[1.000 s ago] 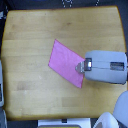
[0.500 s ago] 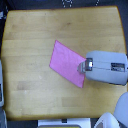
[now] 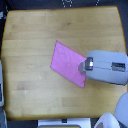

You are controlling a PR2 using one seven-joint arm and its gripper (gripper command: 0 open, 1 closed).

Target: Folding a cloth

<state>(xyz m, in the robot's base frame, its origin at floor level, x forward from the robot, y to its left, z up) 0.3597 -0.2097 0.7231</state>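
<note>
The pink-magenta cloth (image 3: 66, 62) lies flat on the wooden table (image 3: 35, 40), near the middle, turned like a diamond. My gripper (image 3: 82, 66) reaches in from the exterior view's right and sits over the cloth's right edge. The grey arm housing (image 3: 107, 67) covers most of the fingers, so the frame does not show whether they are open or shut. The cloth's right corner is hidden under the gripper.
A white object (image 3: 2, 85) stands at the table's bottom edge. Round pale robot parts (image 3: 119, 112) sit at the lower right. Dark items (image 3: 67, 3) lie past the table's top edge.
</note>
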